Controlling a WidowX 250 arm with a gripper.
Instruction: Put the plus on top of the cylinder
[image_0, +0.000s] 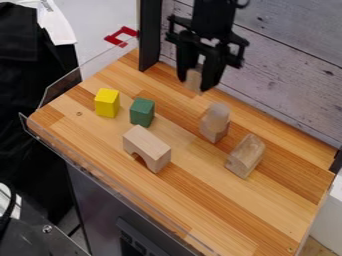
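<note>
High over the back of the wooden table, at the upper middle, my gripper (195, 83) is closed around a small light-wood piece (193, 77). Its outline is partly covered by the fingers, so I cannot tell whether it is the plus. Lower and slightly right stands a pale rounded piece (218, 114), which looks like the cylinder, upright on a wooden block (213, 132). The held piece is above and to the left of this stack, apart from it.
A yellow block (107, 103) and a green block (142, 112) stand on the left of the table (267, 212). A wooden arch (146, 148) lies near the middle, and another wooden block (246, 156) leans right of the stack. The plank wall (287, 70) rises behind.
</note>
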